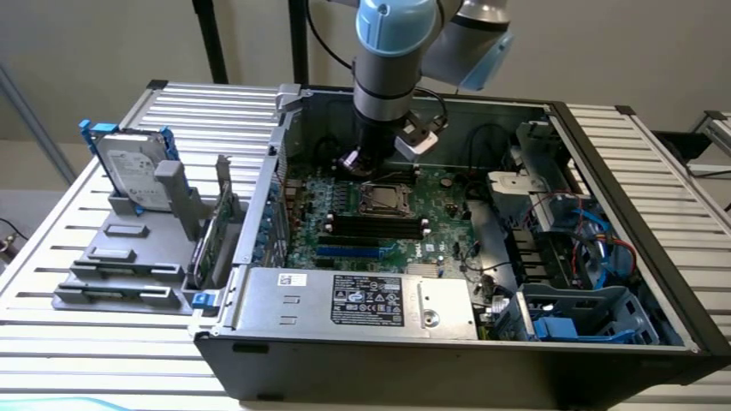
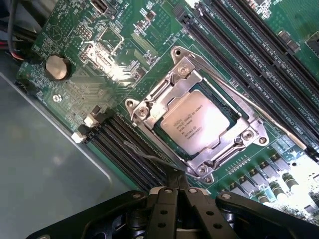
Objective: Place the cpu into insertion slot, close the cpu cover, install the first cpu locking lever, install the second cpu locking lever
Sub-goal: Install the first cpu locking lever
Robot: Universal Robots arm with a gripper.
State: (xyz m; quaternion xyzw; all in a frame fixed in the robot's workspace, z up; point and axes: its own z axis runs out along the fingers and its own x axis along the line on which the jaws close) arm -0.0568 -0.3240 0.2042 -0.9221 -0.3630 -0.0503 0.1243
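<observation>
While hanging low over the green motherboard [image 2: 149,30], clamped shut with fingertips together: gripper [image 2: 177,183], just beside a corner of the insertion slot [image 2: 141,110], at the end of a thin wire lever [image 2: 149,154]. Seated in that slot, pale face up: the cpu [image 2: 195,123]. Lying flat around it: the cpu cover [image 2: 185,74]. All just on the far side of the black memory slots [image 1: 377,224].

1. Above the socket [image 1: 385,199] the case is open at the top; the arm [image 1: 383,86] stands in that gap.
2. Low memory slots [image 1: 377,227] lie just beside it; past them the power-supply box [image 1: 354,300] rises as a wall.
3. On the exterior view's right, cables [image 1: 594,231] and a drive cage [image 1: 583,312] crowd the case.
4. A thin lever [image 2: 149,155] juts from the socket's edge over the slots.
</observation>
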